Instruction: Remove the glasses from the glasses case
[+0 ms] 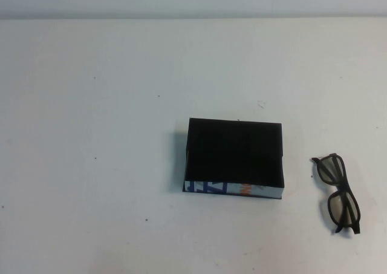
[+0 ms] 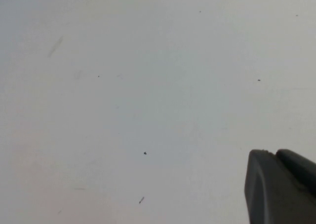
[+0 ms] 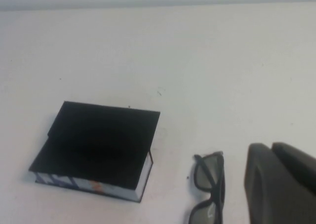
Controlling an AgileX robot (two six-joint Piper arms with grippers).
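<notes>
The glasses are lying on the white bench, outside the glasses case, so I judge the main work of the task to be finished already. The case is sitting a little right of the bench's middle, nearer to the near edge, with its white printed side facing that edge. Its black inside is looking empty, as far as the dark surface lets me see. The glasses are resting to the right of the case, apart from it, close to the right edge and toward the near right corner, with the lenses facing up. Nothing more seems to be left, except perhaps the arms going to rest.

Neither arm is appearing in the high view. In the left wrist view, a dark part of the left gripper is showing over bare bench, touching nothing. In the right wrist view, a part of the right gripper is hanging above the bench just beside the glasses, and it is holding nothing. Both grippers are closed.
</notes>
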